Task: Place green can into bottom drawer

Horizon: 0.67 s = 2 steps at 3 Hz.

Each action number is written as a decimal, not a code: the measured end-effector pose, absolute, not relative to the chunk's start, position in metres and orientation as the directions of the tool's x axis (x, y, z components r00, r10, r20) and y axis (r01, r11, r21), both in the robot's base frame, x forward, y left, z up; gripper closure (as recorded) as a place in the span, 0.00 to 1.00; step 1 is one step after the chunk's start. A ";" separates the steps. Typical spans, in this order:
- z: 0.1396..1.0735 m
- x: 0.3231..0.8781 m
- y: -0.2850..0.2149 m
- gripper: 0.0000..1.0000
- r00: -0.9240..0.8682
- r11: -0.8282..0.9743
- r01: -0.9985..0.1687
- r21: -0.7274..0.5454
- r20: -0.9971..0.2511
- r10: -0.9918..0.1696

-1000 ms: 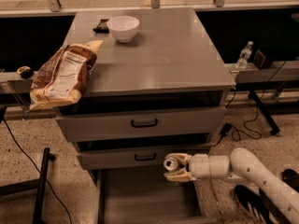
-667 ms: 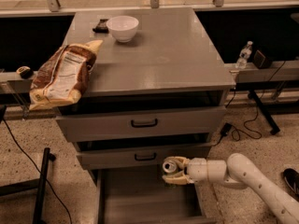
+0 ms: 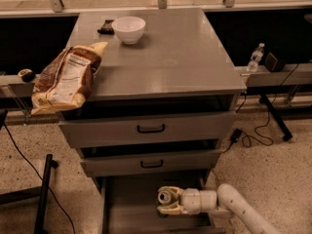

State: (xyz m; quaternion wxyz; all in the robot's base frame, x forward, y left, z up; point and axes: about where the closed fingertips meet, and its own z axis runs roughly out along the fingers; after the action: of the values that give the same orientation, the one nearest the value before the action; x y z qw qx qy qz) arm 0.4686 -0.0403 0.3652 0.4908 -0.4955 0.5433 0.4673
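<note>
Gripper (image 3: 164,204) carried green can (image 3: 165,197) leftward over bottom drawer (image 3: 129,204).

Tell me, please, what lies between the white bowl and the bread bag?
In the camera view, only bare cabinet top separates the white bowl and bread bag. The gripper, over the bottom drawer, holds the green can.

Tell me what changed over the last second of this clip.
The hand, shut on the green can, moved down and toward the picture's left, and now sits lower over the floor of the open bottom drawer. The can was not let go. The white bowl, bread bag and water bottle stayed where they were.
</note>
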 end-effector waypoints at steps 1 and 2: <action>0.350 0.461 -0.034 1.00 -0.045 0.066 -0.997 0.041 -0.998 -0.050; 0.350 0.461 -0.033 1.00 -0.044 0.066 -0.997 0.041 -0.998 -0.050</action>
State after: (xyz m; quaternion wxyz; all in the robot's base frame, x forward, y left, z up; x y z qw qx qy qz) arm 0.4612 -0.0335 0.3496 0.4922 -0.4855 0.5391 0.4811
